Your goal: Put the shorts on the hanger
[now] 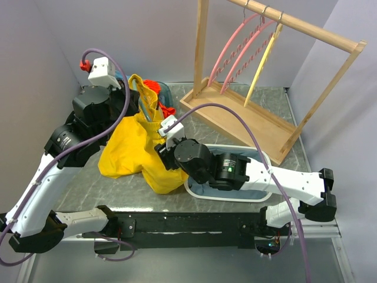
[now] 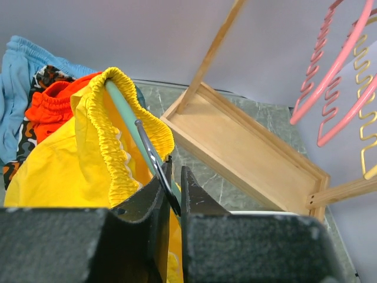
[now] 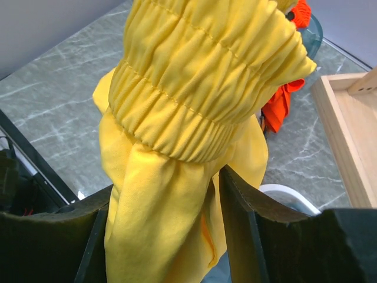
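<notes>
Left gripper [image 2: 175, 172]: narrow, pinched on the metal hook [image 2: 151, 154] of the hanger [image 2: 125, 112], whose teal arm rises just ahead of its tips. Right gripper [image 3: 166, 187]: half wide, jaws pressed onto a thick fold of the shorts [image 3: 200, 88], with the waistband bunched directly above it. Hold the hook firm with your left and draw the fold down and away with your right, so the elastic seats over the arm. Hidden: the hanger's far arm and inner bar, buried under fabric; from above, both grippers' fingers show in front of the yellow cloth
</notes>
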